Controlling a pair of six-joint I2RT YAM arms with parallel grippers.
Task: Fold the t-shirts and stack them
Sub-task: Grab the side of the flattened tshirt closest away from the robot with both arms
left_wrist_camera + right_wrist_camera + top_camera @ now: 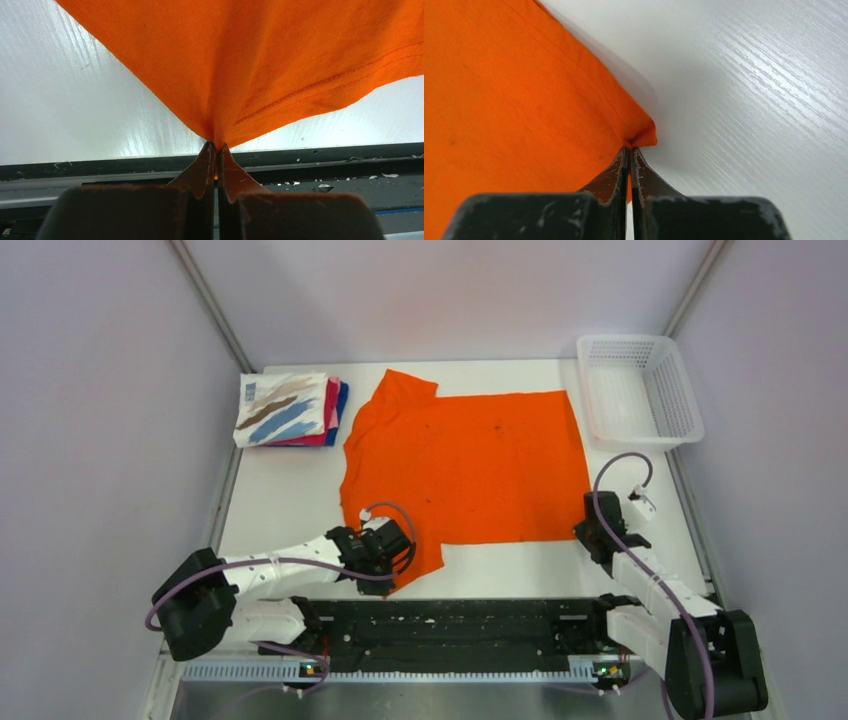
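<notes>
A bright orange t-shirt (465, 465) lies spread on the white table, collar to the left. My left gripper (392, 562) is shut on its near left sleeve; in the left wrist view the gripper (216, 146) pinches the orange cloth (260, 65). My right gripper (586, 528) is shut on the shirt's near right hem corner; the right wrist view shows the gripper (629, 149) clamped on the corner (644, 132). A stack of folded t-shirts (288, 408), white brush-stroke print on top with pink and blue under it, sits at the back left.
A white plastic mesh basket (638, 388) stands at the back right. A black rail (460, 625) runs along the table's near edge between the arm bases. Grey walls close in left and right.
</notes>
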